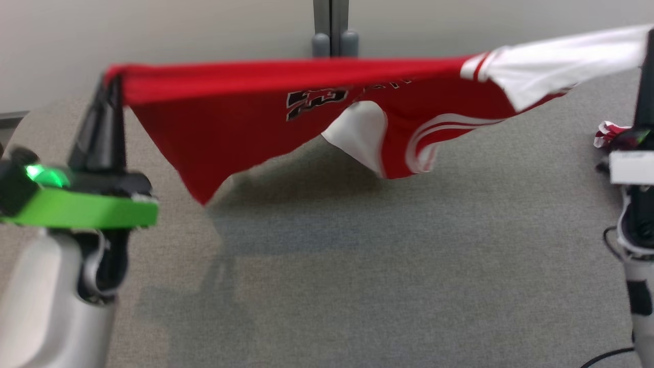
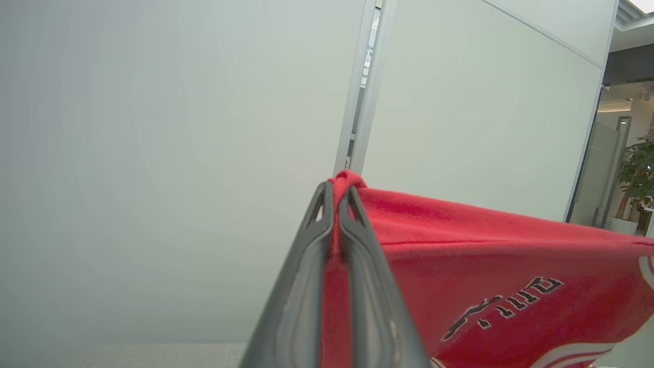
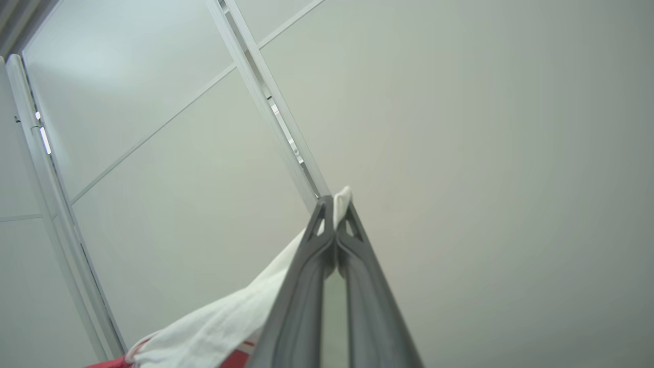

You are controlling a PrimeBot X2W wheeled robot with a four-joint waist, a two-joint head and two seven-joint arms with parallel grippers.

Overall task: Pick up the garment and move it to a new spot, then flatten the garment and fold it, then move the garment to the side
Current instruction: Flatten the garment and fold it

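Red-and-white garment (image 1: pixel 245 117) is hanging stretched in mid-air over the grey carpet (image 1: pixel 357 266) in the head view, running from 9 o'clock to 2 o'clock, seemingly being held taut so it can go down flat at a new spot. The left gripper (image 1: pixel 113 82) is clamping its red corner at 10 o'clock, while the right gripper (image 1: pixel 648 66) is gripping the white sleeve (image 1: pixel 562 66) at 2 o'clock. In the left wrist view, fingers (image 2: pixel 301 286) are pinching red cloth at centre. In the right wrist view, fingers (image 3: pixel 301 296) are squeezing the sleeve tip, the rest trailing toward 7 o'clock.
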